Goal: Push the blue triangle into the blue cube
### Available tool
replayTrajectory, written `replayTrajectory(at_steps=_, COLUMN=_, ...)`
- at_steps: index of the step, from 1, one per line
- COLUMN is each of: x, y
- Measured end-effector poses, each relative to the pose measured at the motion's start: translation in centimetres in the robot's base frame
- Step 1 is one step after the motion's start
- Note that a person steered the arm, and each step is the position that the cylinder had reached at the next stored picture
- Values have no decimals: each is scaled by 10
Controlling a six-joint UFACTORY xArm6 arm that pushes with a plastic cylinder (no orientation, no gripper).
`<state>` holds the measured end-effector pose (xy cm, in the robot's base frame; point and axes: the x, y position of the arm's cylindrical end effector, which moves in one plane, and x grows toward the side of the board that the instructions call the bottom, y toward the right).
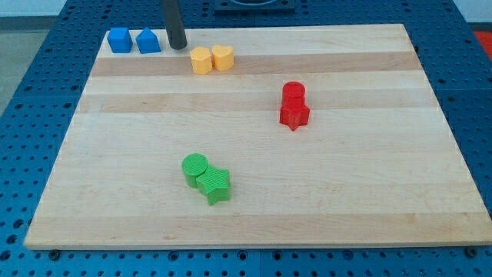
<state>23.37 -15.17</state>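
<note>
The blue cube (119, 40) sits at the board's top left corner. The blue triangle (147, 41) stands just to its right, with only a thin gap or touching; I cannot tell which. My tip (178, 46) is the lower end of the dark rod, a short way to the right of the blue triangle, not touching it.
Two yellow blocks (211, 58) sit side by side right of my tip. A red cylinder (293, 92) and a red star-like block (294, 114) stand at centre right. A green cylinder (195, 168) and a green star-like block (214, 185) lie at lower centre. The wooden board (346, 192) rests on a blue perforated table.
</note>
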Motion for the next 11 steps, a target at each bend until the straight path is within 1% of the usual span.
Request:
replayTrajectory(at_steps=3, x=0, y=-41)
replayTrajectory(at_steps=4, x=0, y=-42)
replayTrajectory(at_steps=7, x=41, y=-40)
replayTrajectory(at_steps=8, x=46, y=-42)
replayTrajectory(at_steps=11, x=20, y=-42)
